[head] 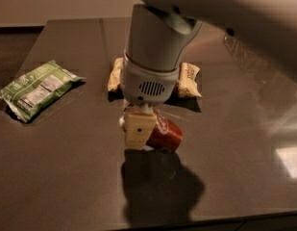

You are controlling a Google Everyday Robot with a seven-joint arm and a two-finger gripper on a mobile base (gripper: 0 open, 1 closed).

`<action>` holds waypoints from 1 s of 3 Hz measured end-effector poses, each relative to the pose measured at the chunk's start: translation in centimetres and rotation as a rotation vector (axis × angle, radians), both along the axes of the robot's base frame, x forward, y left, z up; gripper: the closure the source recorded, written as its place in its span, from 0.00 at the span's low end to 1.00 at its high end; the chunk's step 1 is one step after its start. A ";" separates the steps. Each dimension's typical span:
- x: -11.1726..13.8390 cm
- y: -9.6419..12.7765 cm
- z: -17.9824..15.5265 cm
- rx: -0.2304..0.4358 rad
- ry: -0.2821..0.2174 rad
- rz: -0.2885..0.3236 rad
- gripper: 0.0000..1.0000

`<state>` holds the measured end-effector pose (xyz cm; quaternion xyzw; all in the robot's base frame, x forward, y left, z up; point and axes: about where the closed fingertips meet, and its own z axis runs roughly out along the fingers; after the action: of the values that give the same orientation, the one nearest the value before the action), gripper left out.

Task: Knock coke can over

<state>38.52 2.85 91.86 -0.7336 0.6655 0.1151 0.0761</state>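
The coke can [166, 133] is red with white lettering and is held in my gripper above the dark table, leaning over with its body pointing right. Its top is hidden behind my gripper. My gripper [140, 137] points straight down from the grey wrist and grips the can's left end, well above the table. The large arm covers the space above the can.
A brown and cream snack bag [189, 79] lies right behind the gripper, partly hidden by the wrist. A green snack bag [38, 87] lies at the left. The table [66, 177] has its front edge close to the bottom of the view.
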 end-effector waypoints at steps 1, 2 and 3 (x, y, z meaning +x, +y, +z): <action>2.6 -2.9 -3.2 -0.193 -0.036 -0.005 1.00; 4.6 -4.9 -4.7 -0.314 -0.087 -0.014 0.84; 6.0 -6.2 -5.4 -0.373 -0.131 -0.015 0.59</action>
<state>44.49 -3.37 86.47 -0.7358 0.6744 -0.0589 -0.0172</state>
